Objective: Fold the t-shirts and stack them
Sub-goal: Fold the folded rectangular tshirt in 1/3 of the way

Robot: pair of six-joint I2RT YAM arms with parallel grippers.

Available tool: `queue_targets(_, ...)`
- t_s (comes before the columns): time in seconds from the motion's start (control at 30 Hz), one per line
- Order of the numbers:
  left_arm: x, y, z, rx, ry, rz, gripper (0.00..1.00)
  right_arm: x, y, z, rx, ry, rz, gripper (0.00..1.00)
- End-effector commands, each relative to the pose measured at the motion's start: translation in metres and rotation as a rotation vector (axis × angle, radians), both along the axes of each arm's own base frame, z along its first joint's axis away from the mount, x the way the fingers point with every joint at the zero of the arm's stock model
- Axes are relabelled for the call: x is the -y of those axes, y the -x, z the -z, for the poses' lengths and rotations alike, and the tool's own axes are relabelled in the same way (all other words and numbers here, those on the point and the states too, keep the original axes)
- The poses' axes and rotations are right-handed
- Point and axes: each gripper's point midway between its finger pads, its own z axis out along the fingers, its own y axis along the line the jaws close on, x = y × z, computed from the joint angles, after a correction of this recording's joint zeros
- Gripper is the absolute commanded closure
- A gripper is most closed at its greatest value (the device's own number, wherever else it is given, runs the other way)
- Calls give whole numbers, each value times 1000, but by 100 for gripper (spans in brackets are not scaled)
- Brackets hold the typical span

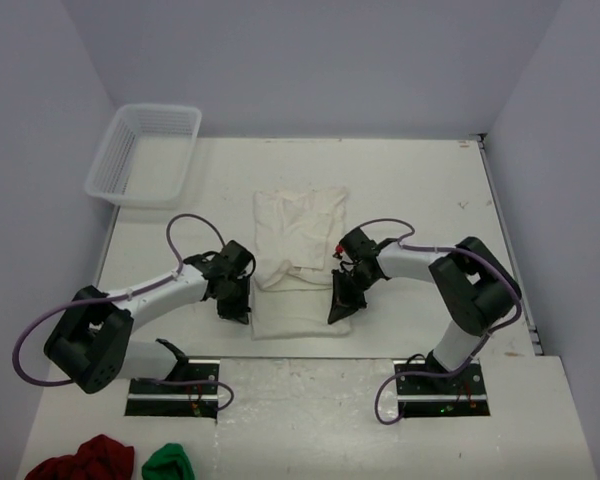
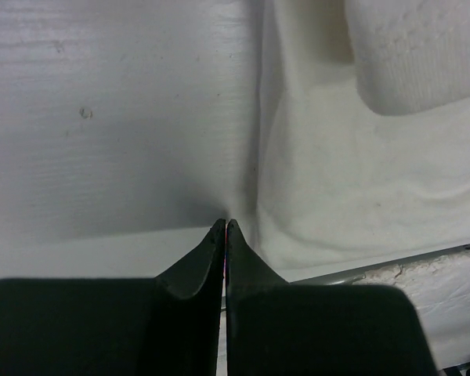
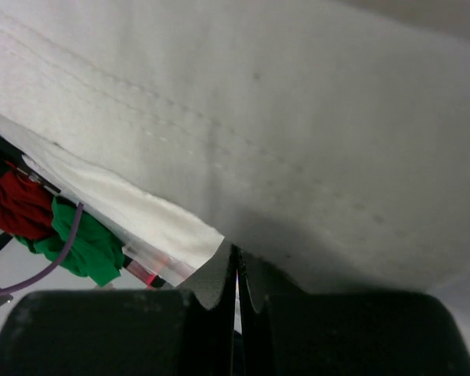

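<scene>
One off-white t-shirt (image 1: 300, 240) lies in the middle of the table, its far part wrinkled and folded over a flat near part. My left gripper (image 1: 238, 312) sits at the shirt's near left edge. In the left wrist view its jaws (image 2: 225, 223) are shut, with the tips right where the shirt (image 2: 360, 180) meets bare table and no cloth visible between them. My right gripper (image 1: 342, 305) is at the near right edge. Its jaws (image 3: 236, 249) are also shut, tips against the shirt's (image 3: 298, 117) shadowed surface beside a hemmed corner.
A clear plastic basket (image 1: 145, 155) stands at the far left of the table (image 1: 430, 190). A dark red cloth bundle (image 1: 85, 460) and a small green bundle (image 1: 168, 465) lie at the near left, below the arm bases. Both also show in the right wrist view, red cloth (image 3: 16, 204) and green cloth (image 3: 86, 243).
</scene>
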Motion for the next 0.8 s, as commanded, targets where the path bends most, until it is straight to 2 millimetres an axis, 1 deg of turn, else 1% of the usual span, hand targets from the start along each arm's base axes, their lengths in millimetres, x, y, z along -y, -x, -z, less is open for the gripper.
queue_targets(0.0,-4,3,-8,25,-10,-41,100,3,16,12,18,57,5,100)
queue_targets(0.07,-2,-2,-17,65,-9,-45,100,0,18,9,51,62,-12,100)
queue_targets(0.1,-1,-4,-26,96,3,-42,100,-1,18,6,64,69,-20,100)
queue_targets(0.13,2,-11,-37,147,1,-40,100,-5,14,-1,88,63,-29,100)
queue_targets(0.17,3,-14,-45,168,5,-41,100,-9,12,-12,124,46,-46,100)
queue_targets(0.2,-2,-14,-53,192,-18,-49,100,-8,12,-18,141,60,-53,100)
queue_targets(0.23,-4,-19,-61,229,-33,-51,100,-15,6,-31,176,38,-61,100)
queue_targets(0.27,0,-27,-76,266,-21,-53,100,-13,8,-45,196,39,-71,100)
queue_targets(0.3,-2,-26,-84,278,-25,-51,100,-13,5,-54,217,40,-70,100)
queue_targets(0.33,-2,-30,-90,296,-25,-49,100,-18,-3,-70,256,22,-68,100)
queue_targets(0.37,1,-34,-102,319,-14,-42,100,-19,-6,-80,276,17,-70,100)
queue_targets(0.4,1,-34,-104,314,-22,-37,100,-15,-4,-86,273,33,-71,100)
queue_targets(0.43,3,-36,-109,322,-12,-31,100,-17,-9,-99,303,24,-69,100)
queue_targets(0.5,9,-39,-108,318,-2,-10,100,-13,-9,-101,299,56,-79,100)
queue_targets(0.57,19,-37,-102,296,33,30,100,-12,-12,-97,299,71,-83,100)
queue_targets(0.6,28,-42,-99,295,62,44,100,-12,-14,-93,299,80,-83,100)
queue_targets(0.63,37,-36,-94,255,98,70,100,-12,-13,-83,276,97,-95,100)
queue_targets(0.7,50,-37,-82,221,132,92,100,-16,-17,-74,269,99,-95,100)
queue_targets(0.77,59,-32,-74,188,166,116,100,-20,-20,-63,258,105,-94,100)
